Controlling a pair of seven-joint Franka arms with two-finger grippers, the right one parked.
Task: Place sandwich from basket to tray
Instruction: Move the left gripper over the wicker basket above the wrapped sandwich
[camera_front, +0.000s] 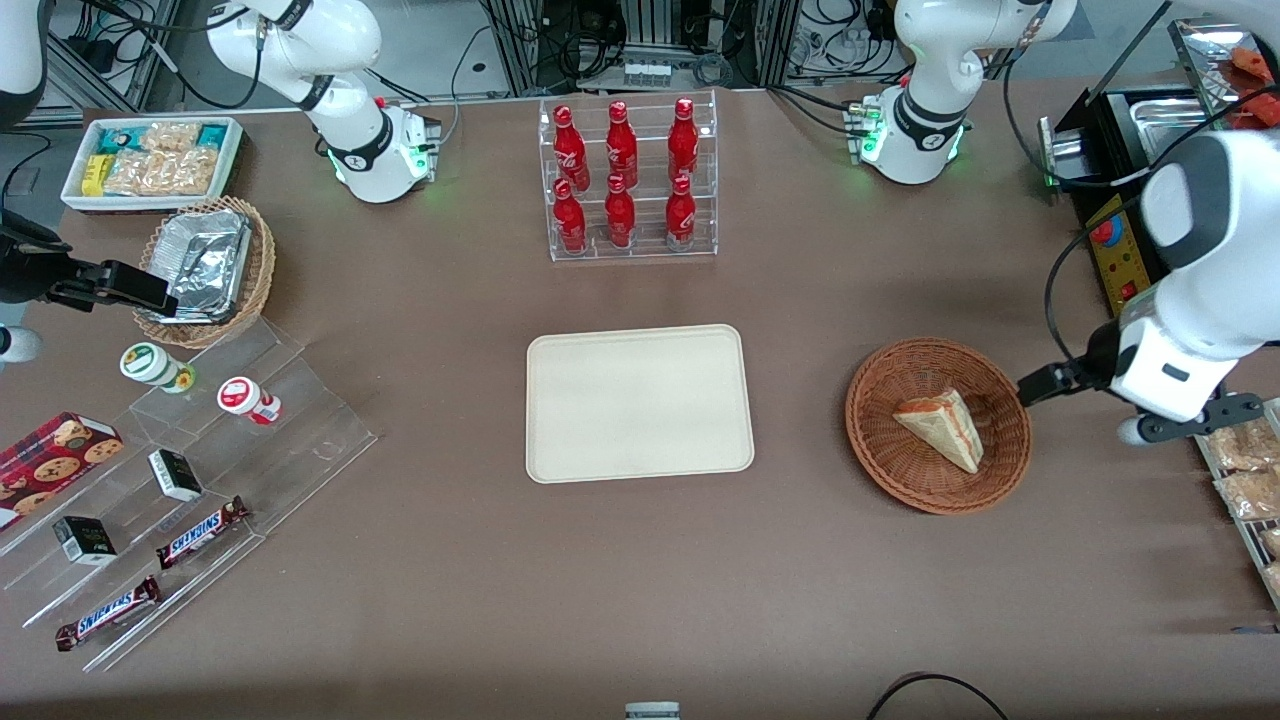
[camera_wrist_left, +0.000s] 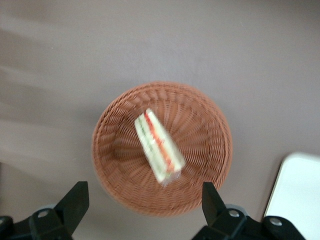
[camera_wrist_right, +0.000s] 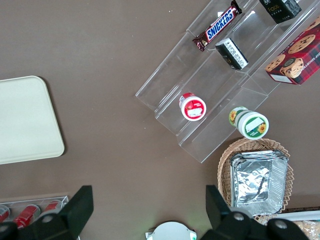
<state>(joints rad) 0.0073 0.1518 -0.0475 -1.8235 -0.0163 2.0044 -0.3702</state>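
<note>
At the right of my front view, the sandwich (camera_front: 942, 427) lies inside the basket (camera_front: 890, 455), which sits on the table (camera_front: 640, 580) apart from the bare tray (camera_front: 639, 402) at frame centre. My gripper (camera_wrist_left: 145, 206) hovers above the basket, fingers spread wide, holding nothing.
</note>
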